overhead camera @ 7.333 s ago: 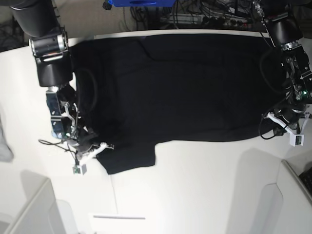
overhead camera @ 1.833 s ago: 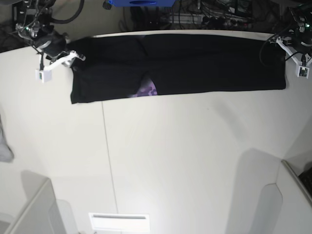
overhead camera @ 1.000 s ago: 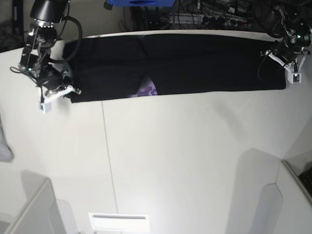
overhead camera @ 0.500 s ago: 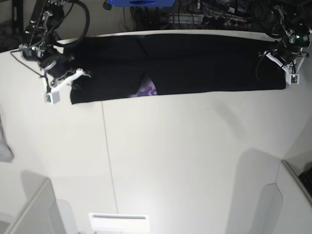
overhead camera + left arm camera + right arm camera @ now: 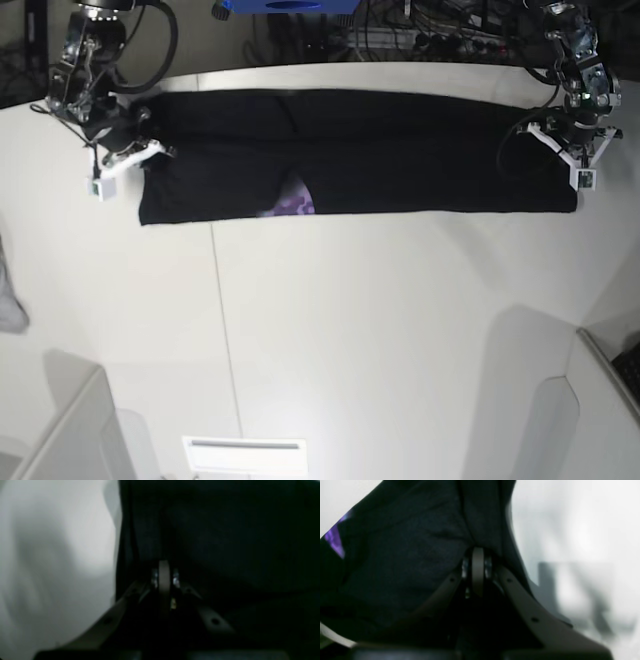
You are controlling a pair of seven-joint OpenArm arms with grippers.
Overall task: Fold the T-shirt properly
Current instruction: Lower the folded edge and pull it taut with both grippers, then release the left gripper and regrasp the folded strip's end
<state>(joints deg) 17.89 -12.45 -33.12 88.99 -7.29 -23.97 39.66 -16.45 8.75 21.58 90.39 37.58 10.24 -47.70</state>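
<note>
The black T-shirt (image 5: 400, 150) lies folded into a long band across the far part of the white table (image 5: 380, 330). A bit of purple print (image 5: 294, 203) peeks out at its near edge. My left gripper (image 5: 568, 152) is at the band's right end, shut on a fold of the black cloth, as the left wrist view (image 5: 163, 566) shows. My right gripper (image 5: 140, 155) is at the band's left end, shut on the cloth too, as the right wrist view (image 5: 478, 552) shows, with a bit of purple print (image 5: 335, 538) at its left.
A grey cloth scrap (image 5: 8, 290) lies at the table's left edge. White bins stand at the near left (image 5: 60, 420) and near right (image 5: 605, 400). Cables and a blue object (image 5: 285, 5) sit behind the table's far edge.
Both grippers have closed in on the ends of the folded shirt and taken hold. The whole band has slid a little toward the near side of the table.
</note>
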